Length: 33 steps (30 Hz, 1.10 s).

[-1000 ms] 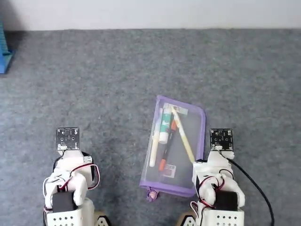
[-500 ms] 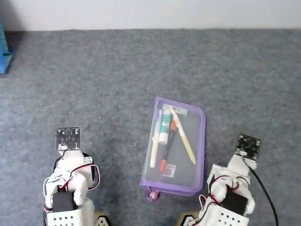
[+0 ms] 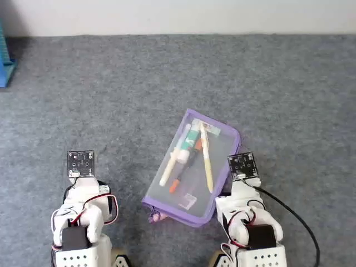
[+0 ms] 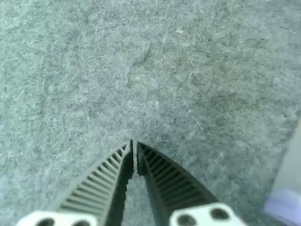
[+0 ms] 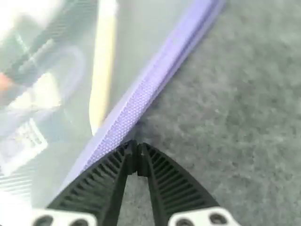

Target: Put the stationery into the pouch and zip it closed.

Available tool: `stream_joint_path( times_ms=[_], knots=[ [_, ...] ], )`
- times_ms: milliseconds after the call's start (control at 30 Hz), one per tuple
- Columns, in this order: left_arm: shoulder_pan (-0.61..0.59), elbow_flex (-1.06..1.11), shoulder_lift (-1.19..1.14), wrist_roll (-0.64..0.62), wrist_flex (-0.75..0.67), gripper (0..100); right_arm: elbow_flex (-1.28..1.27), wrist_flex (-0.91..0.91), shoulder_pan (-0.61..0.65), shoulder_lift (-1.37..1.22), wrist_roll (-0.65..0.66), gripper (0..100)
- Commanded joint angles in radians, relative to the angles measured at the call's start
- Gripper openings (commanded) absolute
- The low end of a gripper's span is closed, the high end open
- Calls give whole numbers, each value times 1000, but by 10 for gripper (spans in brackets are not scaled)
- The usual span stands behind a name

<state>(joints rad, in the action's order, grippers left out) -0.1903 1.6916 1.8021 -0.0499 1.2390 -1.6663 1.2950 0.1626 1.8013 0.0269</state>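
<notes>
A clear pouch with purple edging (image 3: 192,167) lies tilted on the grey carpet, holding several pens and a yellow pencil (image 3: 206,158). Its pink zip pull (image 3: 154,216) sits at the near corner. My right gripper (image 5: 137,155) is shut, its tips touching the pouch's purple edge (image 5: 155,80); the yellow pencil (image 5: 103,61) shows through the clear side. In the high view the right arm (image 3: 243,214) stands against the pouch's right side. My left gripper (image 4: 134,157) is shut over bare carpet, with the left arm (image 3: 80,208) off to the pouch's left.
Grey carpet (image 3: 111,83) covers the whole table. A blue object (image 3: 4,61) sits at the far left edge. A white wall (image 3: 178,16) runs along the back. A purple pouch corner (image 4: 284,207) shows in the left wrist view.
The right arm swung out to the right, then back in against the pouch, pushing it so its near end slid left and it now lies tilted. The left arm has not moved.
</notes>
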Motion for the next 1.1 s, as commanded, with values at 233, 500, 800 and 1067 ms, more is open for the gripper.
stream_joint_path(
  times_ms=[233, 500, 800, 1067],
  knots=[
    [-3, -8, 8, 9, 3, 15, -17, 15, -143, 12, 0, 9],
    [-3, -8, 8, 9, 3, 15, -17, 15, -140, 12, 2, 9],
    [-3, -8, 8, 9, 3, 15, -17, 15, -140, 12, 2, 9],
    [-3, -8, 8, 9, 3, 15, -17, 15, -140, 12, 2, 9]
  ],
)
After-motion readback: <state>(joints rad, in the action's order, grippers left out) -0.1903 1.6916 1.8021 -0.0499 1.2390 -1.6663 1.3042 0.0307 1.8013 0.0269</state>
